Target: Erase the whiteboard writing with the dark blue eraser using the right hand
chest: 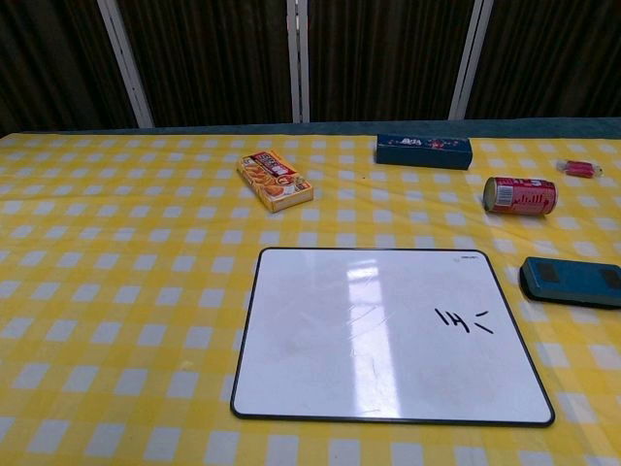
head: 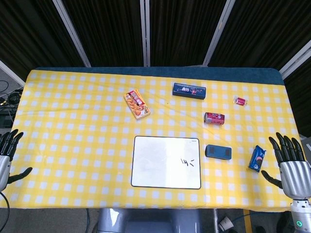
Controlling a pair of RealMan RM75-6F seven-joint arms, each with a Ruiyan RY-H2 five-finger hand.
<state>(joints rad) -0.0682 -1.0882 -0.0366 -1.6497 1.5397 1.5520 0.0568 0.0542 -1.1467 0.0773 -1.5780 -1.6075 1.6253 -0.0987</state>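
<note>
The dark blue eraser [head: 218, 151] lies flat on the desk [head: 73, 121] just beside the whiteboard [head: 155, 162], near the black writing [head: 187, 163]. The right hand [head: 289, 162] hangs at the desk's edge, fingers spread, holding nothing — the left hand [head: 7, 155] likewise. The risk I see: the blue snack packet [head: 257, 158] sits between hand and eraser, and a low reach could knock it — or nudge the red can [head: 214, 118].

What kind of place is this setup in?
Probably a robot test or demo station, not a home: a table in a yellow checked cloth stands before dark curtained panels, with a whiteboard, eraser and snacks laid out, and cables on the floor.
</note>
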